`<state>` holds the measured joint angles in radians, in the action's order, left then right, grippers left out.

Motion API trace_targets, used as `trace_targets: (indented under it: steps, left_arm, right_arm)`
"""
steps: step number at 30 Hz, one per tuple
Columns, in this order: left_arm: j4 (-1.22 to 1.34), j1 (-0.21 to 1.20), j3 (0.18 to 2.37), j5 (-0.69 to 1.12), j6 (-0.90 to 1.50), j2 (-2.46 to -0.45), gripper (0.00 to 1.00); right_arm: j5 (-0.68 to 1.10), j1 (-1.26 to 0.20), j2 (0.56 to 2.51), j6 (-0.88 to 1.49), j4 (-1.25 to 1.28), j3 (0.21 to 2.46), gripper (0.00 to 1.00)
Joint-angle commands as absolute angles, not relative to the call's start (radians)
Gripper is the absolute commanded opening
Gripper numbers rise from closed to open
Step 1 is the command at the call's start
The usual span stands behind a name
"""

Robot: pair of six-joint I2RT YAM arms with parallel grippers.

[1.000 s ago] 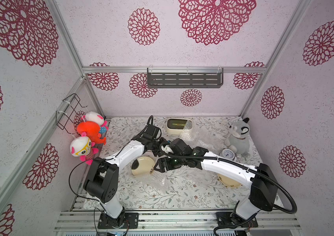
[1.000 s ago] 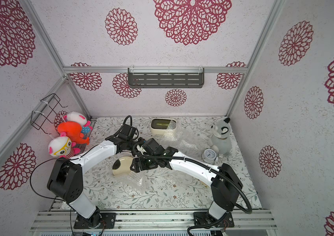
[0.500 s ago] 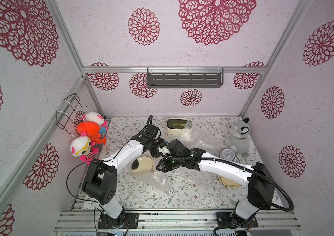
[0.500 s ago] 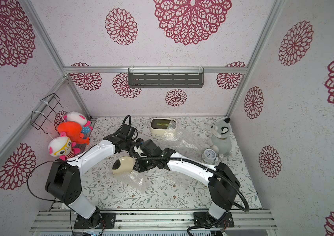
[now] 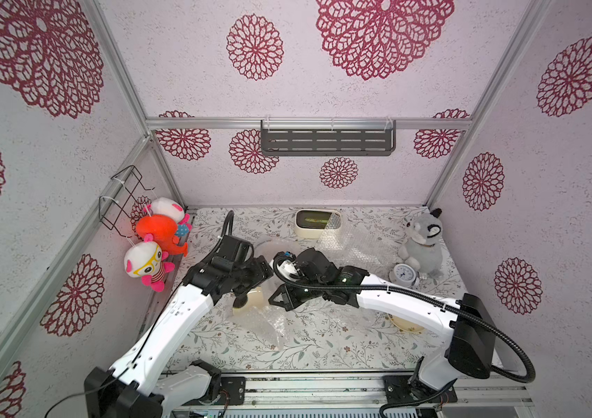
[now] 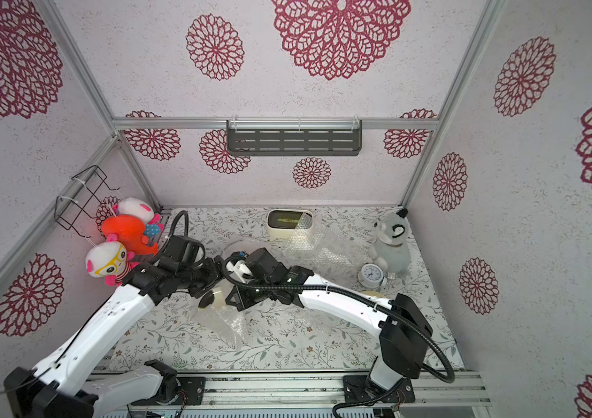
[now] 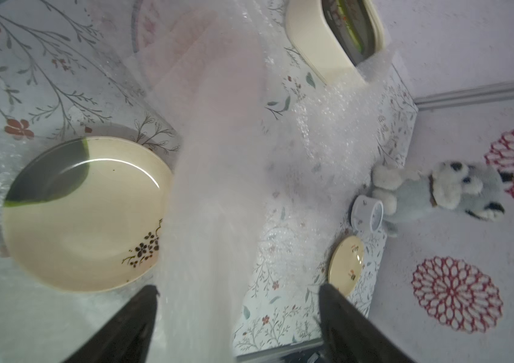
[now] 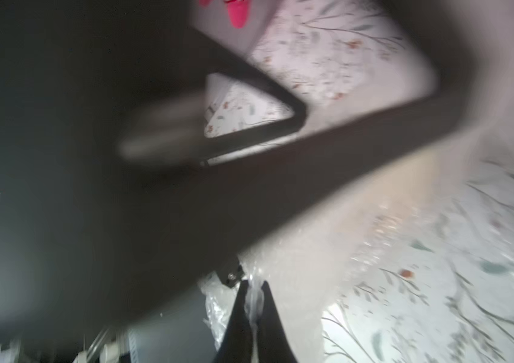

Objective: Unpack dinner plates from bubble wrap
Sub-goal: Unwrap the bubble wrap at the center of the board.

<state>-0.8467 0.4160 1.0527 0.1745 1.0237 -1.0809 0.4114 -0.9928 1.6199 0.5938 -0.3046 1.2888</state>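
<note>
Now the right gripper (image 8: pixel 254 298) is pinching a fold of the bubble wrap (image 5: pixel 274 325), its jaws closed thin on the plastic. The left gripper (image 7: pixel 236 317) is hanging wide apart, holding nothing. This sheet is stretching lengthwise from the grippers at centre toward the near edge. A cream dinner plate (image 7: pixel 86 217) is lying flat and face up on it, left of centre. A second cream plate (image 5: pixel 408 324) is sitting bare at near right, partly under the right arm (image 5: pixel 403 302). A second sheet (image 5: pixel 356 246) is spreading far right of centre, one corner leaning on the cream box (image 5: pixel 318 223), whose contents I cannot tell.
</note>
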Motion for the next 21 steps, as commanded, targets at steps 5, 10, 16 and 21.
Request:
trace_targets:
  steps: [5,10,16,21]
  left_arm:
    - [-0.725,0.404,1.034,0.287,1.088,-1.048,0.98]
    - [-0.873,0.407,1.065,0.287,1.042,-1.027,0.98]
    - [-0.917,0.431,0.948,0.329,1.162,-0.92,0.98]
    - [-0.928,0.483,0.906,0.324,1.243,-0.884,0.98]
  right_arm:
    - [0.313,-0.957,1.656,0.651,-0.442,1.264,0.02]
    - [0.314,-0.954,1.651,0.656,-0.424,1.245,0.02]
    - [0.327,-0.953,1.634,0.65,-0.381,1.228,0.02]
    - [0.36,-0.956,1.594,0.646,-0.275,1.194,0.02]
